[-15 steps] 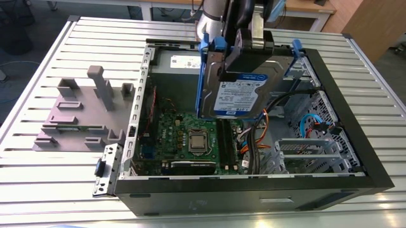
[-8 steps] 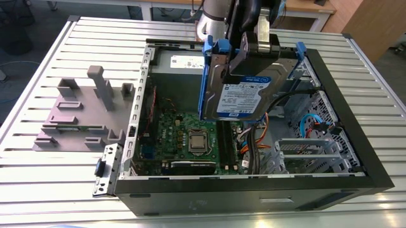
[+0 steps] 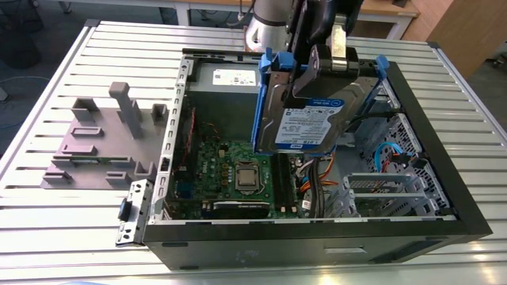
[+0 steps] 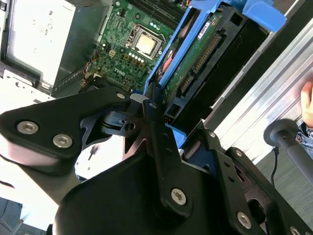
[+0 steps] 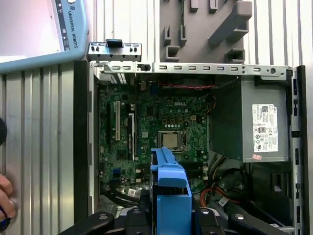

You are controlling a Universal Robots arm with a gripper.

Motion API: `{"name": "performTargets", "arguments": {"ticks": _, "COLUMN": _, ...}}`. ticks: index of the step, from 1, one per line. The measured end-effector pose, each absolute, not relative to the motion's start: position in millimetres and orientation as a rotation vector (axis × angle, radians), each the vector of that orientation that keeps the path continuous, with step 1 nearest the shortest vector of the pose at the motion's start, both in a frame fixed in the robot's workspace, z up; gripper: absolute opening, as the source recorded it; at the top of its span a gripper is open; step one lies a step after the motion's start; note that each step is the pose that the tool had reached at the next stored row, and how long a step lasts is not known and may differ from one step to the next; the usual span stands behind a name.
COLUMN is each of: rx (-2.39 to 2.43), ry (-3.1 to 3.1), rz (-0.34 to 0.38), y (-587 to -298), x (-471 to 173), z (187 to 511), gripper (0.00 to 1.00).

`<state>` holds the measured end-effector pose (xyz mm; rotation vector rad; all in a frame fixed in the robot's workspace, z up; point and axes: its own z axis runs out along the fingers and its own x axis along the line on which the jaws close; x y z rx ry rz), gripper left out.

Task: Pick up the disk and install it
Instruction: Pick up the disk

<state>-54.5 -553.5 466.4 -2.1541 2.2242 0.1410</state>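
Note:
The disk [image 3: 305, 127], a silver hard drive with a white-and-blue label and blue side rails, hangs on edge above the open computer case [image 3: 317, 246]. It is over the case's middle, above the motherboard [image 3: 234, 169]. My gripper [image 3: 321, 74] comes down from above and is shut on the disk's upper part. In the second wrist view the black fingers [image 4: 154, 120] clamp the disk [image 4: 195, 49], whose green circuit board and blue rail face the camera. In the first wrist view the disk's blue rail [image 5: 171, 188] stands edge-on above the motherboard [image 5: 146, 132].
A grey metal drive bay [image 3: 380, 190] sits inside the case at the exterior view's right, among orange and blue cables. A grey slotted holder [image 3: 103, 142] stands on the ribbed table on the exterior view's left. The power supply [image 5: 249, 122] fills one corner. A person's hand [image 4: 308, 105] is nearby.

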Motion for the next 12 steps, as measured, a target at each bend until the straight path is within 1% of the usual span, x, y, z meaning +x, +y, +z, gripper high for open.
{"name": "performTargets", "arguments": {"ticks": 12, "rx": -2.154, "ry": 2.224, "rz": 0.141, "y": -558.3, "x": -46.4, "z": 465.5, "gripper": 0.37}}
